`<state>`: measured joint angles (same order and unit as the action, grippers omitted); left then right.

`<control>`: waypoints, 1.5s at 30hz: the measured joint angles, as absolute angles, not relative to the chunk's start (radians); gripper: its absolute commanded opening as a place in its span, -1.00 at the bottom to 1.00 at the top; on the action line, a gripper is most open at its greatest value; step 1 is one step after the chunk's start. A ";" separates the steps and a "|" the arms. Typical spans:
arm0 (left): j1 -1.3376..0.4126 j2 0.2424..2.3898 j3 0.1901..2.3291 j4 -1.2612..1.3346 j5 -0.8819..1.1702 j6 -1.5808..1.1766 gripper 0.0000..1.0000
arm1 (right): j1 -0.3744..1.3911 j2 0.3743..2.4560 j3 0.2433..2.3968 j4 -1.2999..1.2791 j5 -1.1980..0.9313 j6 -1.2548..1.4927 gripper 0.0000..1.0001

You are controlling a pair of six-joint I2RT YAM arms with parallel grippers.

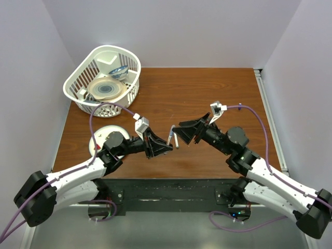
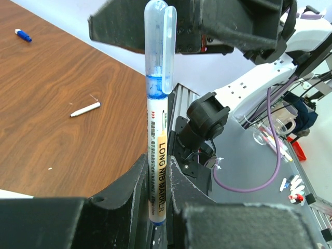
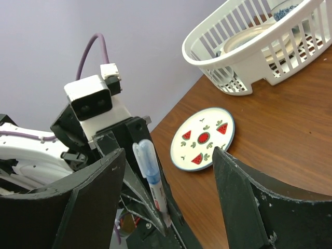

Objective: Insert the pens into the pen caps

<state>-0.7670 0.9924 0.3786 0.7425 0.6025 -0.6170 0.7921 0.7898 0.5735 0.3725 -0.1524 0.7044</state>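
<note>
Top external, brown wood table [image 1: 207, 98], lilac walls [image 1: 171, 31], left tool [image 1: 168, 147] clamping capped pen [image 1: 170, 136], right tool [image 1: 181, 136] spread wide.

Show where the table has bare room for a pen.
Free: the brown wooden table at far middle, right of the white plastic basket. A loose white pen lies near centre, a small blue cap on the right side. Crowded: near centre, where left gripper and right gripper meet.

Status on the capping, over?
Left gripper shut on pen, translucent cap on. Right gripper open, flanking cap. Second pen, blue cap lie apart on table.
</note>
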 measured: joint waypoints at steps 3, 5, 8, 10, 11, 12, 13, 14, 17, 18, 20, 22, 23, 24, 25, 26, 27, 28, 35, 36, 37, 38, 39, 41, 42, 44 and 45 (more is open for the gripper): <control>-0.767 0.990 0.378 0.736 0.603 -0.616 -1.00 | 0.792 0.818 0.601 0.374 -0.163 0.704 0.38; -0.767 0.990 0.378 0.734 0.604 -0.616 -1.00 | 0.793 0.833 0.613 0.378 -0.176 0.704 0.29; -0.767 0.990 0.378 0.734 0.606 -0.617 -1.00 | 0.798 0.859 0.623 0.386 -0.183 0.703 0.22; -0.767 0.991 0.379 0.735 0.609 -0.617 -1.00 | 0.799 0.871 0.623 0.389 -0.187 0.703 0.18; -0.767 0.992 0.379 0.736 0.611 -0.617 -1.00 | 0.799 0.876 0.623 0.389 -0.187 0.703 0.15; -0.767 0.994 0.379 0.738 0.614 -0.617 -1.00 | 0.800 0.881 0.623 0.390 -0.191 0.703 0.07; -0.767 0.996 0.378 0.739 0.615 -0.617 -1.00 | 0.801 0.886 0.623 0.390 -0.194 0.703 0.02; -0.767 0.998 0.379 0.739 0.616 -0.617 -1.00 | 0.801 0.891 0.623 0.394 -0.197 0.704 -0.03; -0.767 1.004 0.379 0.738 0.617 -0.617 -1.00 | 0.807 0.902 0.623 0.414 -0.206 0.706 -0.37; -0.767 1.007 0.379 0.738 0.617 -0.617 -1.00 | 0.808 0.904 0.623 0.422 -0.208 0.703 -0.58; -0.766 1.012 0.379 0.737 0.616 -0.617 -1.00 | 0.813 0.907 0.622 0.436 -0.217 0.701 -0.73; -0.766 1.015 0.379 0.738 0.618 -0.619 -1.00 | 0.815 0.908 0.617 0.444 -0.220 0.696 -0.92; -0.766 1.018 0.379 0.738 0.619 -0.620 -1.00 | 0.815 0.906 0.608 0.452 -0.220 0.696 -0.98; -0.766 1.020 0.380 0.736 0.622 -0.620 -1.00 | 0.816 0.903 0.598 0.462 -0.219 0.695 -1.00; -0.766 1.024 0.380 0.734 0.623 -0.621 -1.00 | 0.818 0.900 0.588 0.472 -0.218 0.696 -1.00; -0.767 1.027 0.380 0.730 0.625 -0.622 -1.00 | 0.820 0.893 0.570 0.488 -0.216 0.697 -1.00; -0.768 1.030 0.381 0.723 0.627 -0.626 -1.00 | 0.821 0.886 0.554 0.500 -0.211 0.699 -1.00; -0.768 1.034 0.382 0.719 0.629 -0.628 -1.00 | 0.825 0.879 0.538 0.513 -0.203 0.701 -1.00; -0.775 1.061 0.409 0.659 0.636 -0.643 -1.00 | 0.856 0.866 0.435 0.645 -0.124 0.718 -1.00; -0.775 1.065 0.419 0.643 0.635 -0.641 -1.00 | 0.858 0.867 0.424 0.661 -0.113 0.720 -1.00; -0.775 1.067 0.430 0.624 0.633 -0.635 -1.00 | 0.860 0.873 0.416 0.675 -0.101 0.723 -1.00; -0.775 1.068 0.441 0.603 0.632 -0.631 -1.00 | 0.863 0.878 0.411 0.688 -0.092 0.725 -1.00; -0.775 1.068 0.451 0.587 0.631 -0.624 -1.00 | 0.867 0.885 0.408 0.704 -0.084 0.726 -1.00; -0.775 1.070 0.476 0.542 0.629 -0.611 -1.00 | 0.878 0.897 0.397 0.741 -0.059 0.727 -1.00; -0.775 1.076 0.488 0.519 0.629 -0.604 -1.00 | 0.883 0.899 0.387 0.758 -0.042 0.728 -1.00; -0.776 1.092 0.518 0.472 0.632 -0.585 -1.00 | 0.895 0.897 0.361 0.793 -0.006 0.734 -1.00; -0.780 1.102 0.531 0.452 0.633 -0.577 -1.00 | 0.900 0.896 0.348 0.810 0.016 0.738 -1.00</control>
